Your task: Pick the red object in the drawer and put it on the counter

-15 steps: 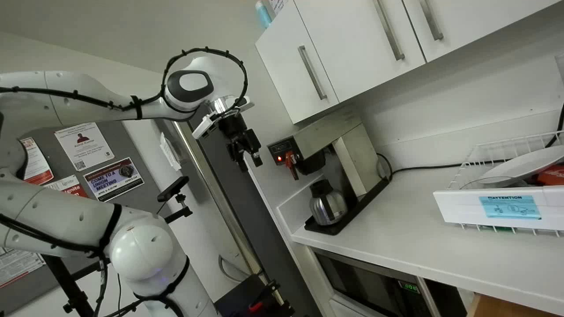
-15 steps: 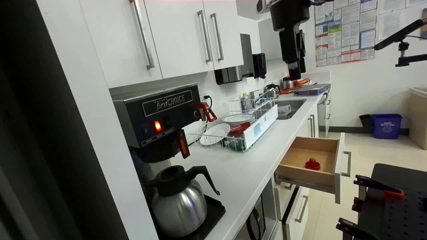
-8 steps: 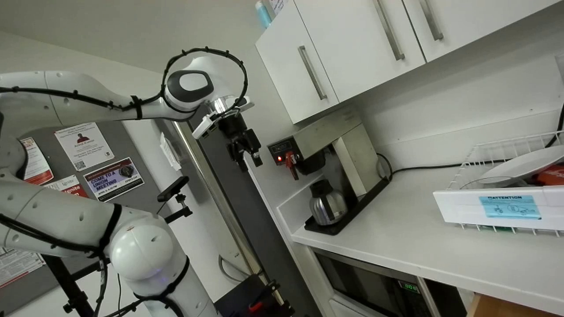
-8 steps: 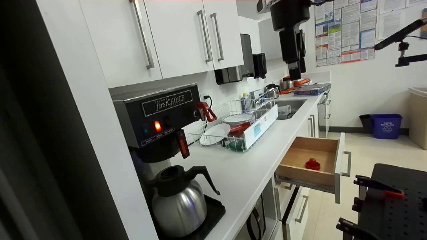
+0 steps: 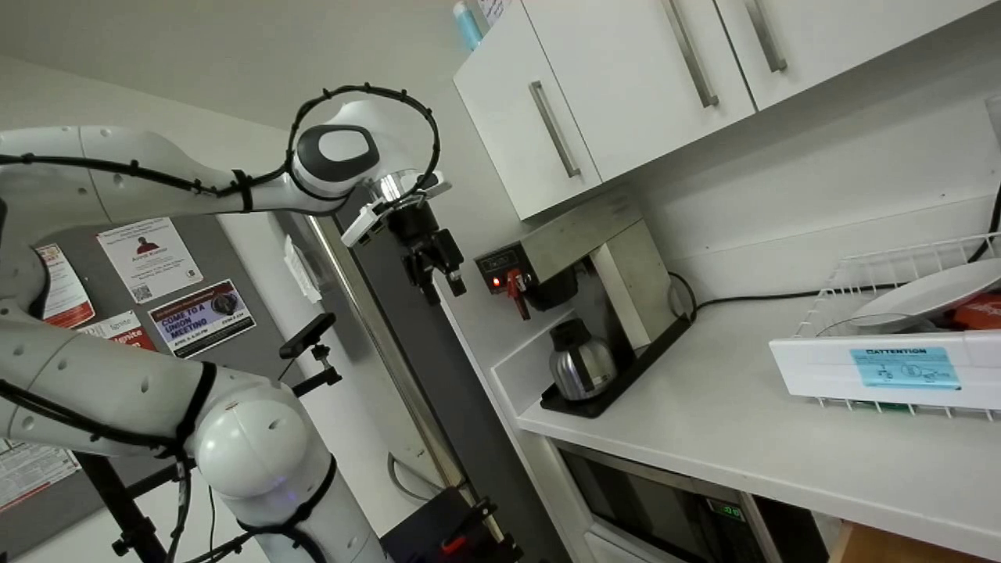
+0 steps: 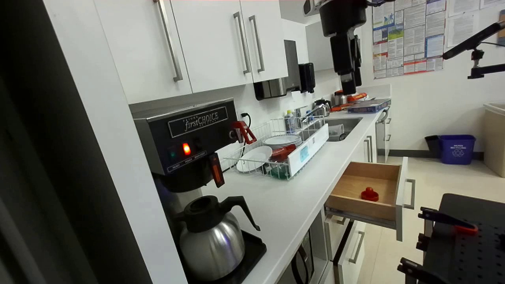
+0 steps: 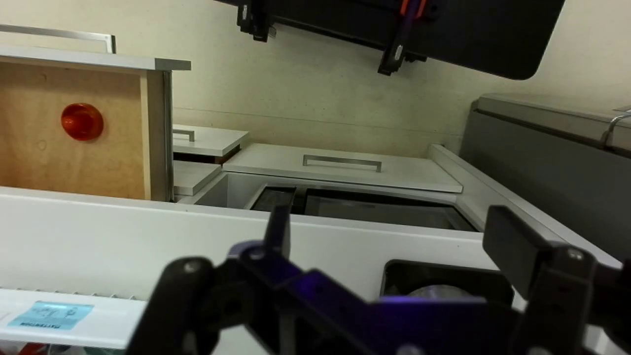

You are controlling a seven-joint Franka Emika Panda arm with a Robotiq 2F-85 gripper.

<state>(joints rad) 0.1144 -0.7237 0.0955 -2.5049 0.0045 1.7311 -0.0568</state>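
Note:
A small red object [image 6: 369, 194] with a round base and a knob lies in the open wooden drawer [image 6: 351, 184]. In the wrist view the red object [image 7: 82, 121] shows at the upper left, on the drawer's floor [image 7: 44, 170]. In an exterior view only a corner of the drawer [image 5: 899, 546] shows and the red object is out of view. The white counter [image 6: 272, 205] runs beside and above the drawer. My gripper [image 7: 392, 235] is open and empty, high above the counter at its coffee-maker end, well apart from the red object. It shows in both exterior views [image 5: 444, 291] [image 6: 352, 83].
A coffee maker [image 6: 193, 134] and a steel carafe [image 6: 213, 240] stand on the counter. A dish rack [image 6: 307, 150] with plates stands farther along. White cabinets [image 5: 626, 94] hang above. A black pegboard table [image 6: 465, 244] stands near the drawer front [image 6: 401, 201].

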